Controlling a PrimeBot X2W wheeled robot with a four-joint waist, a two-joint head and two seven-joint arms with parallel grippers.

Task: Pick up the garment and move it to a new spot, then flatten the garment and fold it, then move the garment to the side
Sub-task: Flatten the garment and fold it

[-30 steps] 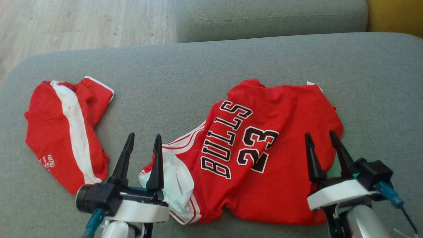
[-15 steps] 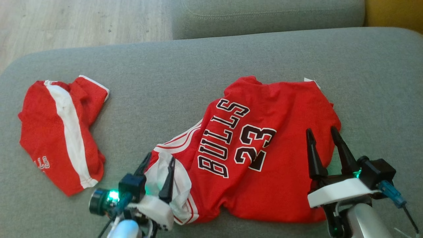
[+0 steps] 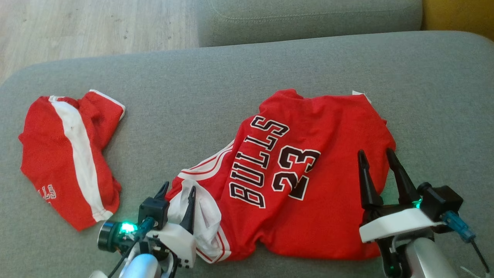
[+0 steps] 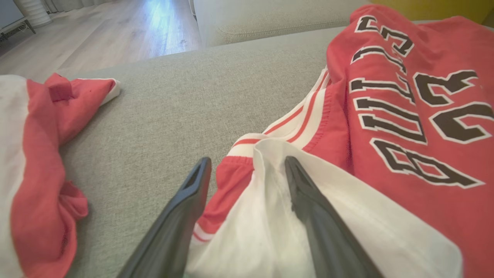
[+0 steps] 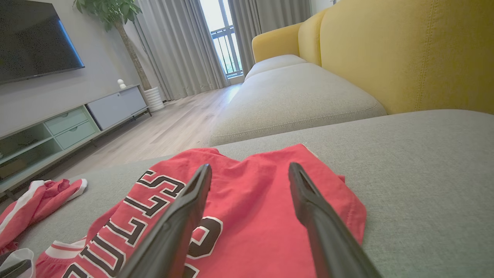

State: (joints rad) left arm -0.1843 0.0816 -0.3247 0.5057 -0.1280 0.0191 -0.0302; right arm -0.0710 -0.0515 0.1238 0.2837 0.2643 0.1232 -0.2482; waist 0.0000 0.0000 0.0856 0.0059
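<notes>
A red "BULLS 23" jersey (image 3: 305,173) lies crumpled on the grey sofa cushion (image 3: 239,81), its white lining turned out at the near left corner. My left gripper (image 3: 177,190) is open and lowered over that corner; in the left wrist view one finger rests on the white lining (image 4: 270,216) and the other on the cushion beside the jersey's red hem, with my left gripper (image 4: 247,164) straddling the edge. My right gripper (image 3: 376,154) hangs open above the jersey's right side (image 5: 251,200), holding nothing.
Red shorts with a white stripe (image 3: 69,154) lie crumpled at the cushion's left end (image 4: 34,162). Wooden floor (image 3: 96,27) lies beyond the left edge. A second grey cushion (image 5: 293,96) and a yellow sofa back (image 5: 405,50) stand behind.
My left gripper dropped from above the cushion down onto the jersey's near left corner and tilted forward. The right gripper stayed still. The head camera shifted slightly.
</notes>
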